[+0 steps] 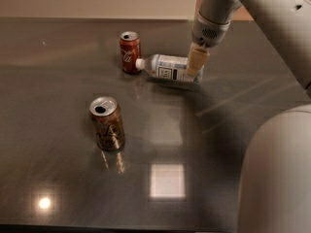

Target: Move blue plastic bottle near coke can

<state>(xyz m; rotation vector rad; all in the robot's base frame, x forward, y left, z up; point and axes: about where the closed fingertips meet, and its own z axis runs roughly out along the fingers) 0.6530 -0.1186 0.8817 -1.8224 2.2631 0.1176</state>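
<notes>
The blue plastic bottle point(167, 68) is held on its side just above the dark table, its white cap pointing left and almost touching the coke can point(130, 52). The coke can is red with a silver top and stands upright at the back centre-left. My gripper point(195, 64) reaches down from the upper right and is shut on the bottle's base end, with one tan finger point(196, 62) across the front of it. The other finger is hidden behind the bottle.
A brown-gold can point(107, 124) stands upright at front left, apart from the others. My arm point(252, 8) crosses the upper right and my pale body point(277, 178) fills the lower right. The glossy table point(58, 178) shows light reflections at the front.
</notes>
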